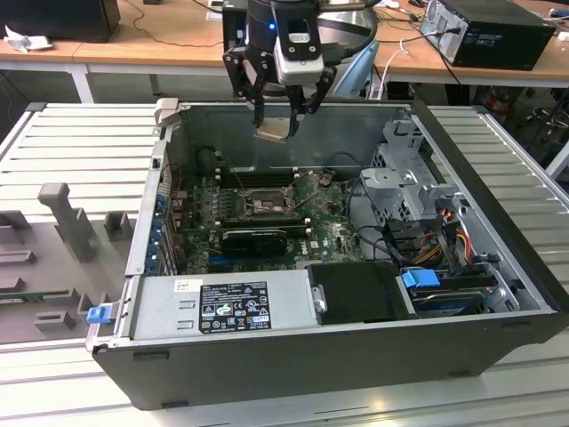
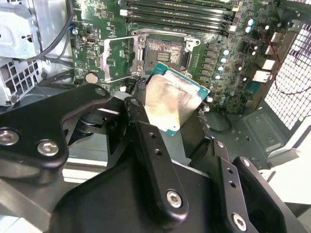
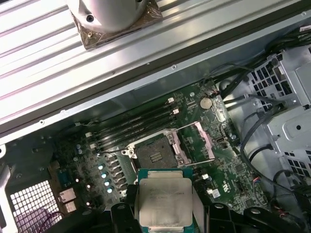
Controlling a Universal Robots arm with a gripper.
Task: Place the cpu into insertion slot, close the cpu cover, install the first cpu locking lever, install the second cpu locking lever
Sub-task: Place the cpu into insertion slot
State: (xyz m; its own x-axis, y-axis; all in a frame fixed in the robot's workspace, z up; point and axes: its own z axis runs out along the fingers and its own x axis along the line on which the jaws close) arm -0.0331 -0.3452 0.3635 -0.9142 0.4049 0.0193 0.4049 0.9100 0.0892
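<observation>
The claw (image 1: pixel 276 127) is closed on the cpu (image 1: pixel 271 133), pinching it by its edges; it hangs high over the far part of the open computer box (image 1: pixel 293 347), well apart from the green board (image 1: pixel 333 236). The slot (image 1: pixel 265 206) lies down below the cpu and, in the exterior view, a little to the near side; so the way to go looks like mostly down. In the second wrist view the cpu (image 2: pixel 172 104) has its shiny side up. The slot (image 2: pixel 165 51) is open and has no chip in it. The cover (image 2: pixel 107 60) is flipped open just beside the slot, on the exterior view's right, so it does not block the way. The long memory slots (image 1: pixel 253 173) run along the far side of the slot; the black card (image 1: pixel 253 238) lies on its near side. Wires (image 1: pixel 449 236) sit well off at the exterior view's right. The box rests on a grey table (image 1: pixel 71 133).
</observation>
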